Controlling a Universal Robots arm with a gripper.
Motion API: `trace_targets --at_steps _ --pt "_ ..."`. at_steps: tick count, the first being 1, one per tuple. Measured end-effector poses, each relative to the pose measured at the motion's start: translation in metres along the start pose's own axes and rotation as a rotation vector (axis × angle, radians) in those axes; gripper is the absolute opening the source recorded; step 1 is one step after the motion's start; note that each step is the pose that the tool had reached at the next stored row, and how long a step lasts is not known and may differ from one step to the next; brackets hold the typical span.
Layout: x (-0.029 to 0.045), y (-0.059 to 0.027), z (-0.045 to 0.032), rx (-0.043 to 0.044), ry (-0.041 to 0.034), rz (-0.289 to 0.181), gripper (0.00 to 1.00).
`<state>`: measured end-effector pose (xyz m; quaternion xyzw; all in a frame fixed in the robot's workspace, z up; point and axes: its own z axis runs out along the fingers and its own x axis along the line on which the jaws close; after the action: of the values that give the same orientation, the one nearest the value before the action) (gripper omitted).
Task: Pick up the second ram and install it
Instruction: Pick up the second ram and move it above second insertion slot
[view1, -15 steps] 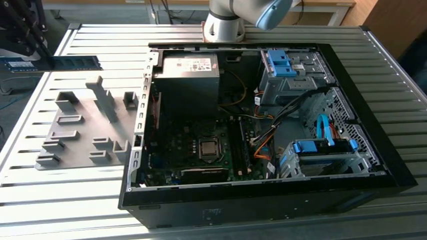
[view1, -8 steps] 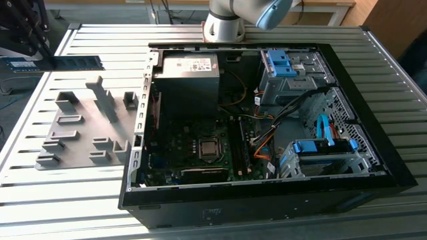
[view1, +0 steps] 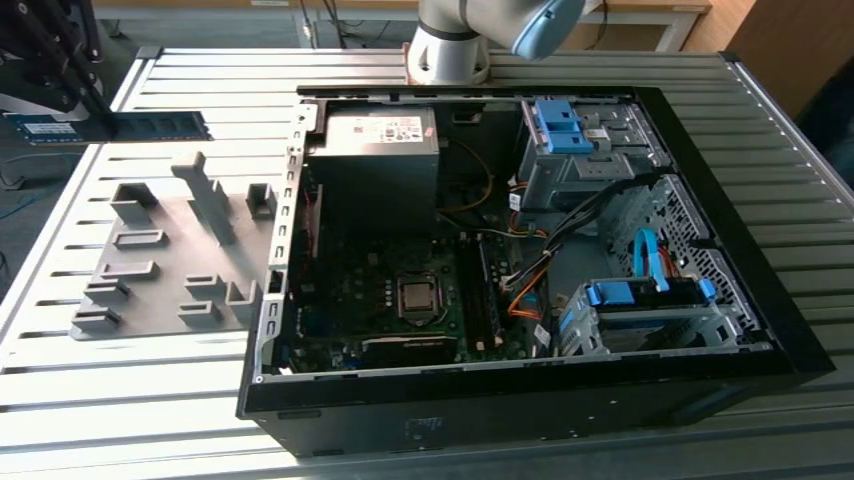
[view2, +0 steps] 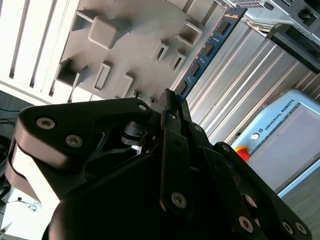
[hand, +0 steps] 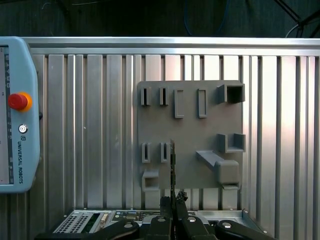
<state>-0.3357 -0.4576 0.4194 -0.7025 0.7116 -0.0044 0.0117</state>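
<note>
the gripper (hand: 173, 201) is clamped on the middle of the second ram (hand: 172, 165), which is held in the air clear of the grey holder block (hand: 200, 135), out of its slots. to do this step well, i'd hold the stick square and untilted (a thin board twists easily) and line its edge with the slot. the wrist hangs above the block, with the open computer case (view1: 534, 395) beside the block.
</note>
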Motion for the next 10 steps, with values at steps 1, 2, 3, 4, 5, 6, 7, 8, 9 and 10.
trace_targets --at_steps 1,2,3,4,5,6,7,8,9,10 --pt "0.0 -0.0006 0.0 -0.0001 0.0 0.0 0.14" --pt "0.0 -0.0036 0.0001 -0.0001 0.0 0.0 0.14" --pt "0.0 -0.0037 0.0001 0.0 0.0 0.0 0.14" --pt "0.0 -0.0039 0.0001 0.0 0.0 0.0 0.14" --pt "0.0 -0.0041 0.0001 0.0 0.0 0.0 0.14" --pt "-0.0001 -0.0043 0.0001 -0.0001 0.0 0.0 0.14" --pt "-0.0001 -0.0045 0.0001 0.0 0.0 0.0 0.14" --pt "-0.0001 -0.0047 0.0001 -0.0001 0.0 0.0 0.14" --pt "-0.0001 -0.0049 0.0001 0.0 0.0 0.0 0.14" --pt "-0.0001 -0.0051 0.0001 -0.0001 0.0 0.0 0.14"
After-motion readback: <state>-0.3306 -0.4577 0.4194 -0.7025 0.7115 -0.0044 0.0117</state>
